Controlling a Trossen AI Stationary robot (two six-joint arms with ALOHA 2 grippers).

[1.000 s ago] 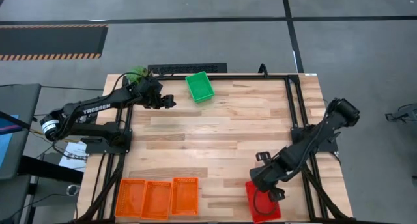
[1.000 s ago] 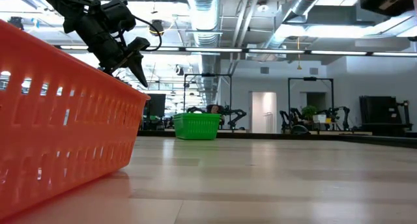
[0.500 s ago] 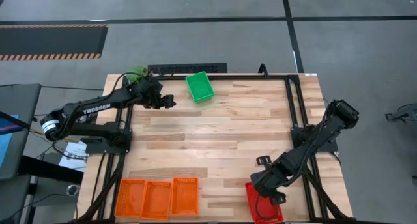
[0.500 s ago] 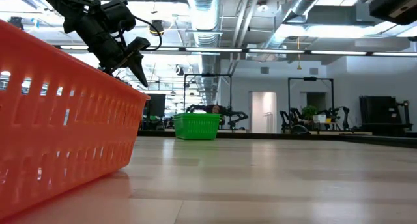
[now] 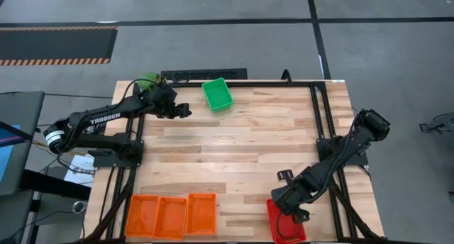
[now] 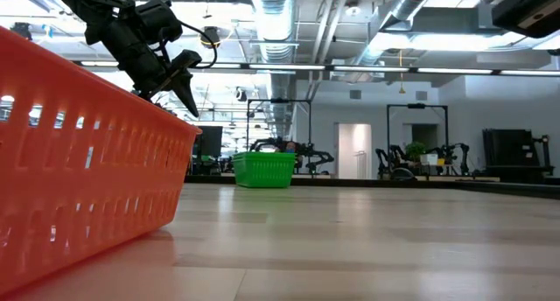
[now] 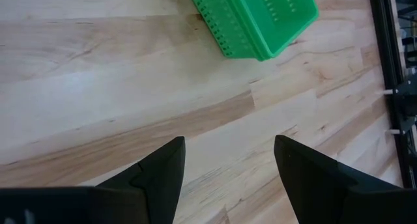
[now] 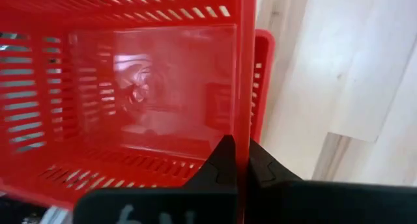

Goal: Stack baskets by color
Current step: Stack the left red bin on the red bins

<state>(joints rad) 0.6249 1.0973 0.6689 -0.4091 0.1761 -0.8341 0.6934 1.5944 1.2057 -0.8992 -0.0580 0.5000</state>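
- Table [image 5: 234, 152] of pale wood planks carries everything, framed by a black rail, with one dark arm at each side.
- Left arm reaches along the far left part of the table; the left gripper [image 5: 184, 111] hangs above the wood just left of the green basket, its two fingers [image 7: 163, 168] spread wide apart with nothing between them.
- Right arm slants down toward the near right corner; the right gripper [image 5: 296, 214] is over the red basket, its fingers pinched together on that basket's thin side wall, as the right wrist view shows.
- Orange baskets [image 5: 171, 215]: three counted, side by side in a row at the near left edge, touching or nearly so, each with its long axis running near to far. One of them fills the left of the low view.
- Green basket [image 5: 217, 94]: one visible shape at the far edge, left of centre, long axis near to far but tilted, its near end swung slightly to the right. Whether more are nested inside it cannot be told.
- Red basket [image 5: 286, 221]: at the near right corner, long axis roughly near to far. In the right wrist view a second red rim [image 8: 262, 74] shows just beyond the gripped wall, so at least two reds are there; a third cannot be made out.
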